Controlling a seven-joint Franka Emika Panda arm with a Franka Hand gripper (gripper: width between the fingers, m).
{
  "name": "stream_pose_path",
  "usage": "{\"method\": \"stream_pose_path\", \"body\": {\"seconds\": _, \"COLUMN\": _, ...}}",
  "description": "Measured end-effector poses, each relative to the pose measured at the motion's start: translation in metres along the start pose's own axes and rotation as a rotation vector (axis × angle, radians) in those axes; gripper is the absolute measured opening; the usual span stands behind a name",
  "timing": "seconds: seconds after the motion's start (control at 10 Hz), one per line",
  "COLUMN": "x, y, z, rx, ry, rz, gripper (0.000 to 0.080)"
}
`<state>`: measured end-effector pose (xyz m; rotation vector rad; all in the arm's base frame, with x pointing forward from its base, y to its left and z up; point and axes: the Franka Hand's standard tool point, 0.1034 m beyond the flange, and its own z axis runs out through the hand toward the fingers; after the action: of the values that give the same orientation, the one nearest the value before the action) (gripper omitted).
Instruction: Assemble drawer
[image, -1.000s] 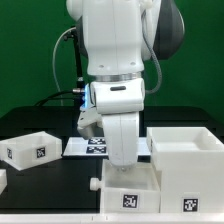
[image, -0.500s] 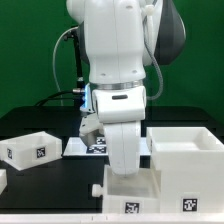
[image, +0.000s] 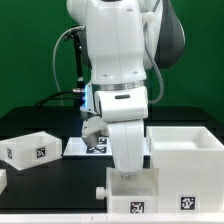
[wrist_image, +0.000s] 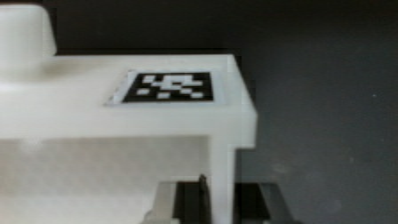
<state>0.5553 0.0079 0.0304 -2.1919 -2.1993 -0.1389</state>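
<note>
My gripper (image: 127, 166) is shut on the side wall of a small white drawer box (image: 132, 192) and holds it at the front middle of the table. The box has a knob (image: 100, 187) on its front and a black-and-white tag (image: 134, 208). In the wrist view the fingers (wrist_image: 180, 205) clamp the thin wall of this box (wrist_image: 125, 130), with its tag (wrist_image: 171, 87) and knob (wrist_image: 22, 45) beyond. The large white housing (image: 190, 160) stands just to the exterior view's right of the held box. A second small box (image: 30, 148) sits at the exterior view's left.
The marker board (image: 78, 146) lies flat behind the arm, partly hidden by it. Another white part shows at the exterior view's far left edge (image: 2, 180). The table is black, with a green backdrop behind it.
The arm has carried the held box lower in the exterior view, toward the front edge, and slightly toward the housing. The housing has shifted slightly; the other parts have not moved.
</note>
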Motion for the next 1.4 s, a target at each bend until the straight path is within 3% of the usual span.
{"method": "stream_pose_path", "body": {"seconds": 0.3, "x": 0.002, "y": 0.0, "z": 0.0, "rx": 0.0, "ry": 0.001, "rz": -0.005, "gripper": 0.0038}}
{"method": "stream_pose_path", "body": {"seconds": 0.5, "x": 0.011, "y": 0.001, "z": 0.001, "rx": 0.0, "ry": 0.009, "rz": -0.019, "gripper": 0.0038}}
{"method": "stream_pose_path", "body": {"seconds": 0.9, "x": 0.009, "y": 0.0, "z": 0.001, "rx": 0.003, "ry": 0.009, "rz": -0.014, "gripper": 0.0038}}
{"method": "stream_pose_path", "body": {"seconds": 1.1, "x": 0.004, "y": 0.003, "z": -0.008, "rx": 0.022, "ry": 0.002, "rz": -0.008, "gripper": 0.0356}}
{"method": "stream_pose_path", "body": {"seconds": 1.2, "x": 0.0, "y": 0.009, "z": -0.018, "rx": 0.018, "ry": -0.003, "rz": -0.004, "gripper": 0.0356}}
{"method": "stream_pose_path", "body": {"seconds": 1.3, "x": -0.009, "y": 0.014, "z": -0.026, "rx": 0.018, "ry": -0.009, "rz": 0.003, "gripper": 0.0537}}
{"method": "stream_pose_path", "body": {"seconds": 1.4, "x": -0.02, "y": 0.019, "z": -0.031, "rx": 0.02, "ry": -0.014, "rz": 0.013, "gripper": 0.0615}}
